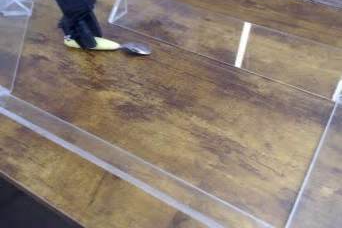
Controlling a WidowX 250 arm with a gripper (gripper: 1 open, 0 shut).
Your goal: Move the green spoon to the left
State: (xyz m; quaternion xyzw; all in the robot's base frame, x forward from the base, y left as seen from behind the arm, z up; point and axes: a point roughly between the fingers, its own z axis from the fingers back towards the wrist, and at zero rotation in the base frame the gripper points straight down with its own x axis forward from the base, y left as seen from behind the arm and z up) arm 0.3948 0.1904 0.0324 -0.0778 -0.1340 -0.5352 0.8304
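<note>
The green spoon (104, 44) lies on the wooden table at the upper left, its yellow-green handle pointing left and its small silver bowl (136, 49) to the right. My black gripper (80, 38) comes down steeply from the top left onto the handle's left end. Its fingers stand close on either side of the handle, shut on it. The spoon looks to be resting on the table surface.
Clear acrylic walls (160, 22) fence the wooden table (201, 112), with a low front wall (120, 167) and a side panel at the right (314, 172). A white streak of glare (243, 44) shows on the back wall.
</note>
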